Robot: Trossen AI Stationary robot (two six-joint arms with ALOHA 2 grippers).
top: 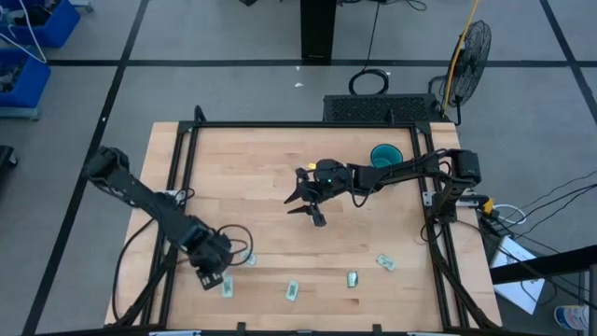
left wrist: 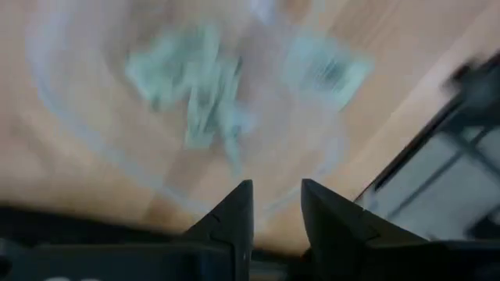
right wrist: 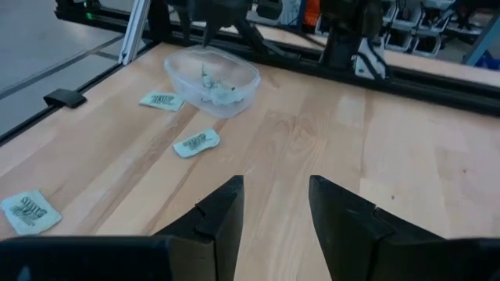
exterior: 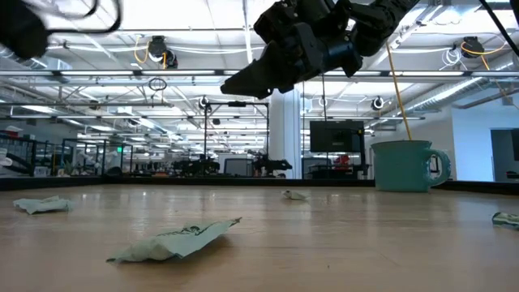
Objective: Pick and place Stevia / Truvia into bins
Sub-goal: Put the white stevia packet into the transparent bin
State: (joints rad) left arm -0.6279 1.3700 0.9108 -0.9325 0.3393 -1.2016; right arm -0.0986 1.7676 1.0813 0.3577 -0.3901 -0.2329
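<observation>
The clear oval tub [right wrist: 212, 76] sits on the table near its near-left corner, with several pale green sachets [right wrist: 215, 92] lying in it. My left gripper [top: 212, 273] hangs just above the tub, fingers pointing down, open and empty; its wrist view shows the tub [left wrist: 195, 117] blurred beneath the gripper [left wrist: 277, 204]. Loose sachets lie flat on the wood [top: 292, 291] [top: 352, 278] [top: 385, 262], and two are close to the tub [right wrist: 162, 100] [right wrist: 195, 143]. My right gripper [top: 300, 203] is raised over the table's middle, open and empty, seen high up in the low view [exterior: 243, 81].
A teal cup [top: 386, 154] stands near the far-right corner of the table, also in the low view [exterior: 404, 166]. A black frame rail [top: 298, 124] borders the table. Bare wood [top: 252, 177] lies between the two arms.
</observation>
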